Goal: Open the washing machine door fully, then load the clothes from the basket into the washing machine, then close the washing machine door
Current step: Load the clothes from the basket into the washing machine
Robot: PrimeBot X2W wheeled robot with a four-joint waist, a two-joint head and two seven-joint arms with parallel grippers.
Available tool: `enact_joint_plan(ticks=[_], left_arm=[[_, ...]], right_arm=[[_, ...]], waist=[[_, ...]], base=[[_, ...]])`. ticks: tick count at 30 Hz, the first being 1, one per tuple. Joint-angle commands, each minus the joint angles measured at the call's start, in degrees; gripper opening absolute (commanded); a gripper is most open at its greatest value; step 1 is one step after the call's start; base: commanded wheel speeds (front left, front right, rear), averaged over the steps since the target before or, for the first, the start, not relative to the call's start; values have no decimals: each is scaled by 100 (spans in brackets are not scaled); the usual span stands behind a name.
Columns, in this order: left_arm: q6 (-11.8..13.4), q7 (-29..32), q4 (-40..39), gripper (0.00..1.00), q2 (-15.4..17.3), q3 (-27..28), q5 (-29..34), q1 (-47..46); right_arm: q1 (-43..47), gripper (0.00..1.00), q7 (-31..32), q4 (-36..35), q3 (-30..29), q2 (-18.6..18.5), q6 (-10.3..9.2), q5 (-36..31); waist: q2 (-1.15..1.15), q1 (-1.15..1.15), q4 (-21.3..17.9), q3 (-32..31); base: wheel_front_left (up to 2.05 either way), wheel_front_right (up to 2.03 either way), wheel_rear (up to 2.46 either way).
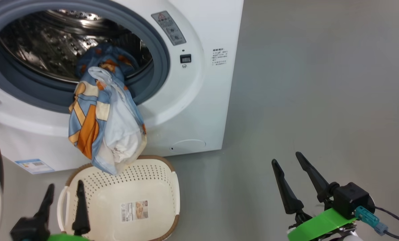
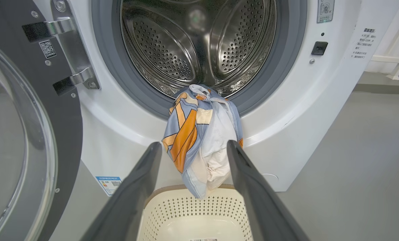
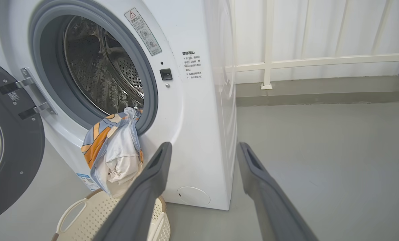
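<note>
The washing machine door (image 2: pixel 62 134) stands wide on the left and the drum (image 2: pixel 199 43) mouth is free up top. The clothes (image 1: pixel 102 124) drape over its lower lip down to the basket (image 1: pixel 145 177), blocking low centre. There's open floor (image 1: pixel 320 83) on the right.

We saw a smooth grey floor (image 1: pixel 320 83) stretching away, matt, with a soft, even sheen. At its far edge, in the right wrist view, a raised grey ledge (image 3: pixel 320 90) ran along the foot of a white panelled wall (image 3: pixel 320 30). A cream rail (image 3: pixel 320 61) ran level before that wall, carried on a slim upright post (image 3: pixel 268 43) whose small foot stood on the ledge. The light was bright and diffuse.
</note>
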Motion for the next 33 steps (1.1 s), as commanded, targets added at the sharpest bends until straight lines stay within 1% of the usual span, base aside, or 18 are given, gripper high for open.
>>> enact_joint_plan(ticks=[1,4,5,6,13,17,20,25,29,33], left_arm=[[-81,30,-6,100,59,158,-46,-355],[-255,102,355,100,9,93,-178,-660],[-255,102,355,100,9,93,-178,-660],[-361,171,689,100,-19,54,-248,-922],[-891,306,2093,100,-101,-68,-492,-2044],[-1136,330,2904,100,-83,-65,-582,-2704],[-1239,320,3467,100,-35,-45,-599,-3183],[-1286,301,4250,100,121,71,-647,-3859],[-1341,383,4827,100,282,153,-715,-4242],[-1463,513,5249,100,330,148,-777,-4536]], right_arm=[[-212,100,0,-191,173,3,9,-2],[-315,100,-16,-249,219,3,9,2],[-315,100,-16,-249,219,3,9,2],[-400,100,-33,-278,260,3,9,7],[-799,100,-139,-308,425,3,9,59],[-1006,100,-234,-257,504,3,9,143],[-1145,100,-299,-209,566,3,9,206],[-1356,100,-385,-129,629,3,9,323],[-1473,100,-423,-60,699,3,9,424],[-1518,100,-437,-6,730,3,9,500]], waist=[[0,0,-14,145],[0,0,-56,352],[0,0,-56,352],[0,0,-97,515],[0,0,-356,1147],[0,0,-535,1463],[0,0,-666,1690],[0,0,-900,1997],[0,0,-1075,2146],[0,0,-1163,2206]], base=[[0,0,0],[0,0,0],[0,0,0],[0,0,0],[0,0,0],[0,0,0],[0,0,0],[0,0,0],[0,0,0],[0,0,0]])
